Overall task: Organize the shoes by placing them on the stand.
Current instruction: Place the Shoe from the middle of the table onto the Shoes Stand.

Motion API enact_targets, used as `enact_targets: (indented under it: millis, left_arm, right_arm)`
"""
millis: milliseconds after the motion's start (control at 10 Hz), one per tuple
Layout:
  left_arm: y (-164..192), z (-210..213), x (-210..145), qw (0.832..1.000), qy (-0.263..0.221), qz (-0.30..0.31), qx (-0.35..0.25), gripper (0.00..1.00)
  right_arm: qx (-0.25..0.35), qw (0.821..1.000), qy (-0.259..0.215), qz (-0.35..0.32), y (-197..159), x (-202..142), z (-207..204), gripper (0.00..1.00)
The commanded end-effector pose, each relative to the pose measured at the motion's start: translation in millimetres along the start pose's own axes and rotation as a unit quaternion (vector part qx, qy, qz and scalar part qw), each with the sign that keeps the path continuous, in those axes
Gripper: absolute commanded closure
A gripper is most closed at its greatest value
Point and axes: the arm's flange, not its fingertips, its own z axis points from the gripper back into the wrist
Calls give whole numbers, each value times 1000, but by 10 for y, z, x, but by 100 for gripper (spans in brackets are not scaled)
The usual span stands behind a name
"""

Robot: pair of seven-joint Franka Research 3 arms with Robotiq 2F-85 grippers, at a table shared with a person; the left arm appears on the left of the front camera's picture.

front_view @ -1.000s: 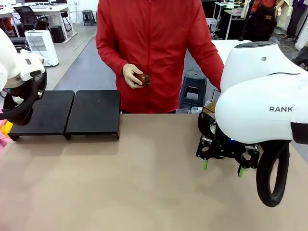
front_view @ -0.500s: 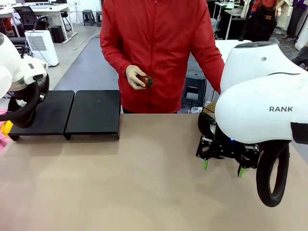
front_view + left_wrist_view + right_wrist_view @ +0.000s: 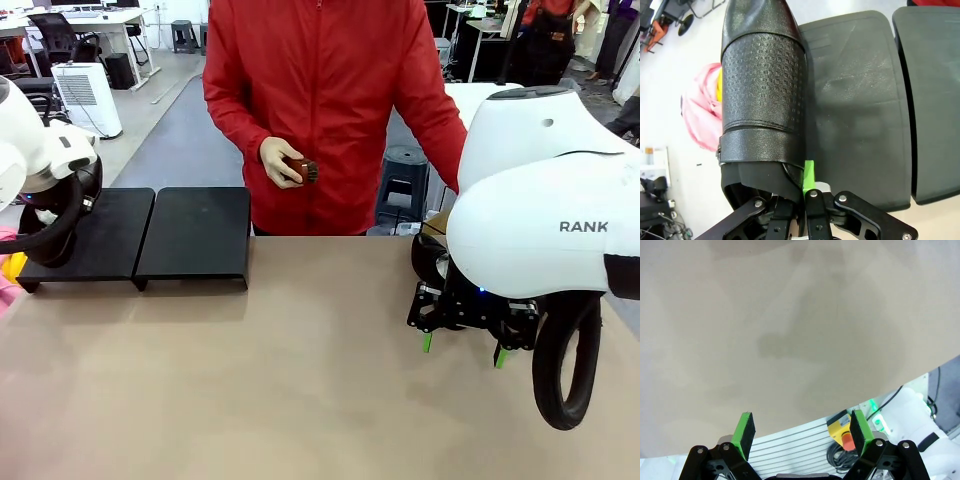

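At the desk's (image 3: pixel 300 390) far left corner stood the stand (image 3: pixel 190 235), two flat black panels side by side, with the left arm (image 3: pixel 45 175) hanging over its left end. In the left wrist view the left gripper (image 3: pixel 802 181) was clamped on the rim of a black shoe (image 3: pixel 762 95) at its opening. The shoe had embossed leather and a smooth toe, and hung along the stand's (image 3: pixel 855 100) left edge; whether it touched the stand could not be told. A pink cloth (image 3: pixel 700 120) lay on the floor beside it. Behind the far edge's middle stood a person in a red jacket, one hand (image 3: pixel 272 158) gripping a small brown brush (image 3: pixel 300 168). Near the right edge the right gripper (image 3: pixel 463 349) pointed down well above the bare desk, its green pads apart and holding nothing, as the right wrist view also showed (image 3: pixel 802 427).
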Motion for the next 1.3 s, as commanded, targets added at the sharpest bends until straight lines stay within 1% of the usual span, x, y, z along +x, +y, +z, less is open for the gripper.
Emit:
enact_targets:
  millis: [0,300,400,800,900,1000,1100,1200]
  left_arm:
    - [36,-81,43,1000,-7,1,-1,100]
    - [74,-153,38,1000,-2,-2,-6,100]
    - [100,-187,36,1000,1,2,-8,95]
    - [233,-173,-1,1000,-10,25,-4,18]
    - [275,-155,-7,999,-18,39,1,10]
    - [293,-85,-3,998,-26,54,9,10]
    - [282,54,-11,998,-36,54,11,10]
    - [264,-156,-14,999,-11,38,-2,10]
  right_arm:
    - [2,1000,0,6,-4,9,14,0]
    - [2,1000,0,6,-4,9,14,0]
    - [2,1000,0,6,-4,9,14,0]
    - [2,1000,0,6,-4,9,14,0]
    - [2,1000,0,6,-4,9,14,0]
    - [2,1000,0,6,-4,9,14,0]
    - [2,1000,0,6,-4,9,14,0]
    - [2,1000,0,6,-4,9,14,0]
